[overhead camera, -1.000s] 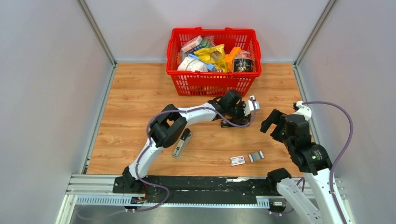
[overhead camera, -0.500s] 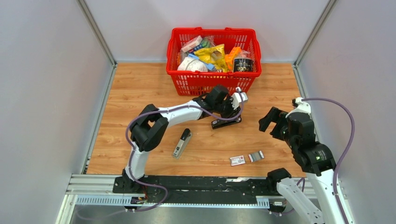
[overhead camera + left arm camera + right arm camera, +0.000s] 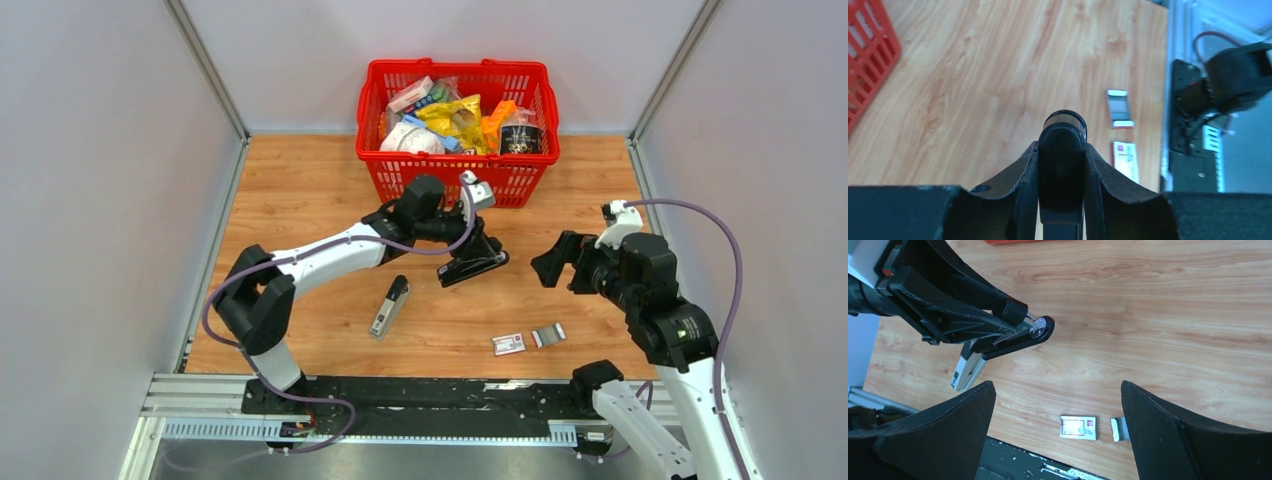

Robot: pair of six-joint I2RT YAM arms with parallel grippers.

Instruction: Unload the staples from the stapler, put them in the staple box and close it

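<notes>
Staples [image 3: 548, 335] lie as a short silvery strip at the front of the table [image 3: 300, 200], just beside a red-and-white box [image 3: 508, 344]. Farther back, the left gripper [image 3: 465, 254] clamps the black stapler [image 3: 482, 267], perhaps lifted; the right gripper [image 3: 556, 266] gapes, empty.

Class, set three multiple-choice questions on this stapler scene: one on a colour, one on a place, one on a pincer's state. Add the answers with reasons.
1. What colour is the basket? A blue; B red; C green.
2. Where does the strip of staples lie? A in the basket; B on the table beside the small red-and-white box; C on the grey wall.
3. How is the left pincer? A open and empty; B out of view; C shut on the black stapler.
Answers: 1 B, its mesh walls are red; 2 B, strip and box lie side by side on the wood; 3 C, it clamps the stapler.
</notes>
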